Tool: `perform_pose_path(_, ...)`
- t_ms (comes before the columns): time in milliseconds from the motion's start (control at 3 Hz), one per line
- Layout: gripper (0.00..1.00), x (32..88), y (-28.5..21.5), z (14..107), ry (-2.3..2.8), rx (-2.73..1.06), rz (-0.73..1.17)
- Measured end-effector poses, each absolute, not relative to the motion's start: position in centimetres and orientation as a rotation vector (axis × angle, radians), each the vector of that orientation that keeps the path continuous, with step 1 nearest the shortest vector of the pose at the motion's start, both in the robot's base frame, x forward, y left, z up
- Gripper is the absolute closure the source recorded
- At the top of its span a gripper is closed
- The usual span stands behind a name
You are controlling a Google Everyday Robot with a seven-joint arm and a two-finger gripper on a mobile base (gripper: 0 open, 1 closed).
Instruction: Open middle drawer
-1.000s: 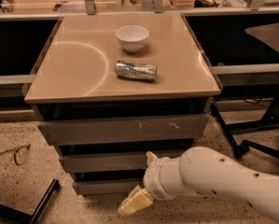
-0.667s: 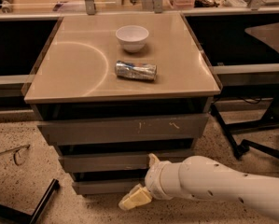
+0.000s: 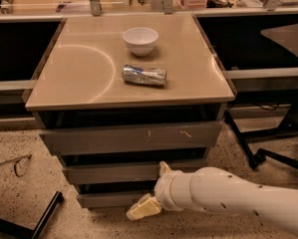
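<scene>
The middle drawer (image 3: 108, 174) is a low, plain grey front in the cabinet. It sits below the taller scratched top front (image 3: 131, 138) and stands closed, flush with the others. My white arm (image 3: 228, 193) reaches in from the right, low in front of the cabinet. My gripper (image 3: 154, 188) is at the right part of the middle drawer's front. One cream finger (image 3: 144, 208) points down-left over the bottom drawer (image 3: 103, 199). The other fingertip (image 3: 164, 168) shows at the middle drawer's level. The fingers are spread apart and hold nothing.
On the tan cabinet top (image 3: 78, 78) stand a white bowl (image 3: 140, 40) and a crushed can (image 3: 144, 75) lying on its side. Black chair legs (image 3: 268, 153) are on the floor at right. A dark bar (image 3: 44, 215) and a thin rod lie at left.
The arm has dropped slightly and the lower finger has edged up a little. The drawers, the bowl and the can have not moved.
</scene>
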State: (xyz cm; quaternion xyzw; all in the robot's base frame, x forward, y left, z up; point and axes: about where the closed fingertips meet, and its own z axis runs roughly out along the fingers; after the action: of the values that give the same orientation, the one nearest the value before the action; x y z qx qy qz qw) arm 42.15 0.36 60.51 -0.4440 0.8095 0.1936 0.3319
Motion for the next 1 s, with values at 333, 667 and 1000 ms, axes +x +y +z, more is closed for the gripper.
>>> perform_pose_path(333,0.00,43.1,0.8,59.1,2.122,-1.160,0.489)
perform_pose_path(667,0.00,46.6,1.2,50.9,2.142,-1.118,0.396)
perform_pose_path(1000,0.00,46.8,1.2,50.2,2.148,-1.103,0.396)
